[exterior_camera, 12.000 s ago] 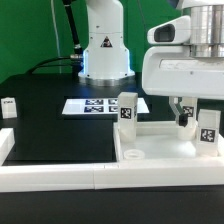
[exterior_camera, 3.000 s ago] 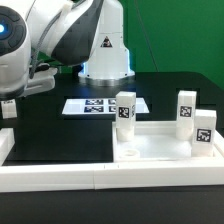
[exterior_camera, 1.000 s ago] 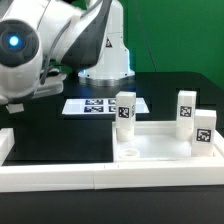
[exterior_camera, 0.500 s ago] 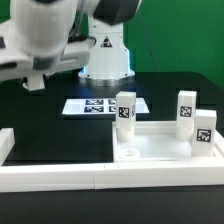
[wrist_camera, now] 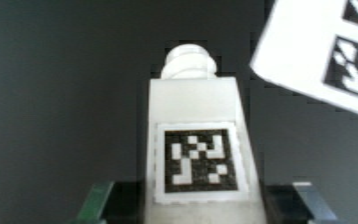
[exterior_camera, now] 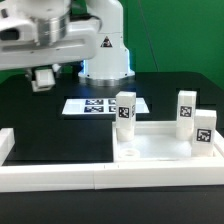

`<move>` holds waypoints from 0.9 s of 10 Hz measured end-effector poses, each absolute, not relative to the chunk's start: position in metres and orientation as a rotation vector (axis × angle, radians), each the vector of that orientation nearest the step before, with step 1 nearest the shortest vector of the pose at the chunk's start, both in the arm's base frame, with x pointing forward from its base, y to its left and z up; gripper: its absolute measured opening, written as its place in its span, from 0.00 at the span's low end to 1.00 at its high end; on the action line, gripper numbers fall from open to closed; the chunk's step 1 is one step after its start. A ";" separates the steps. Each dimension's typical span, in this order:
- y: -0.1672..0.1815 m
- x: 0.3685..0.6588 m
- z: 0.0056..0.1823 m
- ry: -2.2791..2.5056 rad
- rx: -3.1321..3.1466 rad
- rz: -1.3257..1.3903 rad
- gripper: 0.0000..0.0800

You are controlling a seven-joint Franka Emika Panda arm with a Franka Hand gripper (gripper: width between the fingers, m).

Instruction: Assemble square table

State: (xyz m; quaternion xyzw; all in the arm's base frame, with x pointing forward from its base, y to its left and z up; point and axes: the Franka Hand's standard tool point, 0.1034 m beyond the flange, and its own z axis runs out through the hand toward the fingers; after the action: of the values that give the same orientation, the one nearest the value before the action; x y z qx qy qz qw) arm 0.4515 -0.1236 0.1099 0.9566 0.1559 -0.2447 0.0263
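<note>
The white square tabletop (exterior_camera: 160, 152) lies at the exterior view's lower right, with three tagged white legs standing on it: one at its far-left corner (exterior_camera: 125, 108) and two at its right (exterior_camera: 185, 108) (exterior_camera: 205, 128). My gripper (exterior_camera: 43, 77) hangs above the black table at the exterior view's upper left. In the wrist view the gripper (wrist_camera: 197, 198) is shut on the fourth leg (wrist_camera: 197, 120). The leg's tag faces the camera and its screw tip (wrist_camera: 190, 60) points away. The fingers (wrist_camera: 105, 195) stand on either side of the leg.
The marker board (exterior_camera: 92, 105) lies flat behind the tabletop and shows in the wrist view (wrist_camera: 327, 50). The white border wall (exterior_camera: 55, 176) runs along the front and up the left side (exterior_camera: 5, 145). The robot base (exterior_camera: 105, 55) stands at the back.
The arm swung from the tabletop to the far left and came down over the loose leg there. The leg is now gone from the table, and the gripper has risen and moved right.
</note>
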 end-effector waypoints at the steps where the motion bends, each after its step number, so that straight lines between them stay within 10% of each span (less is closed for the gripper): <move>1: -0.096 0.470 0.121 0.423 2.990 -0.666 0.36; 4: -0.046 0.536 0.162 0.332 3.041 -0.352 0.36; 9: -0.058 0.541 0.156 0.380 3.028 0.184 0.36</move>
State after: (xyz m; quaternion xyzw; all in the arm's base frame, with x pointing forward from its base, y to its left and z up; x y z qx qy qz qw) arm 0.5412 -0.0576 0.1560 0.9896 0.1241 0.0601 0.0421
